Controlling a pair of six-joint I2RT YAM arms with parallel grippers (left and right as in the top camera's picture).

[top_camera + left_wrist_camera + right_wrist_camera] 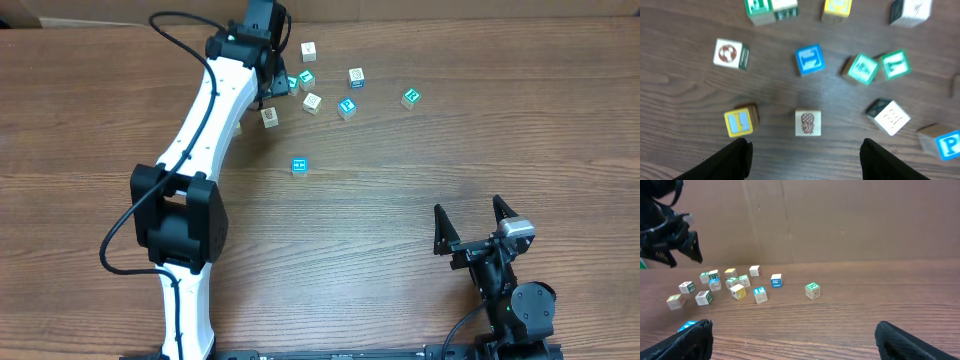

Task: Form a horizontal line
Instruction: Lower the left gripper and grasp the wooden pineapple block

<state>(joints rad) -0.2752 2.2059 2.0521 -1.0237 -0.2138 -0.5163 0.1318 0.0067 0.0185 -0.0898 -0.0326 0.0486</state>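
Cubes (312, 101) are seen scattered on worktop (400, 200), no row formed; left pincer (805, 145) held released above picture cube (807, 123), likely to be grasped next; right pincer (468, 208) released

**Letters on the cubes**

In the left wrist view, a cube (946, 145) at the right edge bore a white "P" on a blue face. A green cube (895, 65) showed a white letter much like a "T", tilted. A blue cube (810, 59) carried a pale letter turned on its side, "J" or "L"; which one could not be told. A yellow cube (738, 123) had a pale-blue stroke like an "I". In the overhead and right wrist views the cube faces were too small to read.
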